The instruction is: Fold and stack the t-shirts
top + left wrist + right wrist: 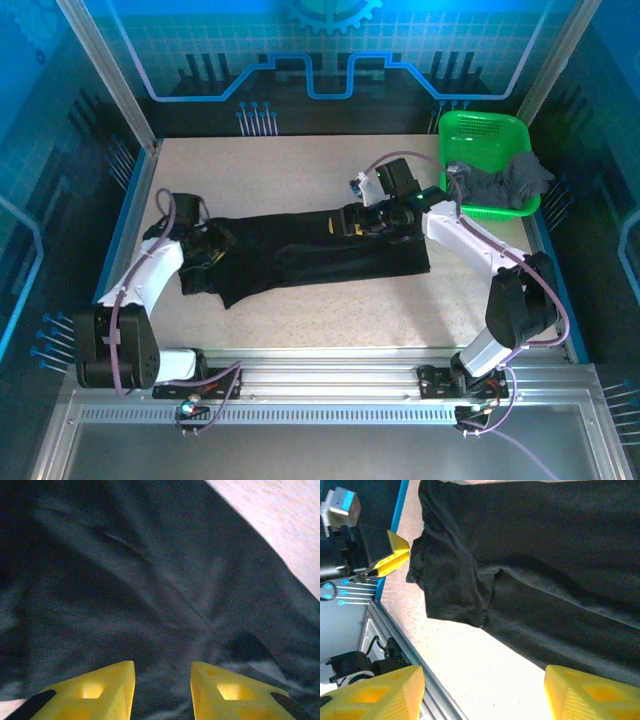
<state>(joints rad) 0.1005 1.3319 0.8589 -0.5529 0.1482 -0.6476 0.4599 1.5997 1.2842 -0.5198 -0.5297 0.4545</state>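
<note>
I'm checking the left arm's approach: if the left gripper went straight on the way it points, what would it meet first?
The black shirt: its cloth spreads right ahead of the left gripper, past its parted fingers. How near it lies is unclear; it may be touching.

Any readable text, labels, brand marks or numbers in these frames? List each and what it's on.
None readable.
Black t-shirt: plain, no print or tag text visible.
Green basket: no label seen.
Back panel: gear and circuit-line graphics, no words.
</note>
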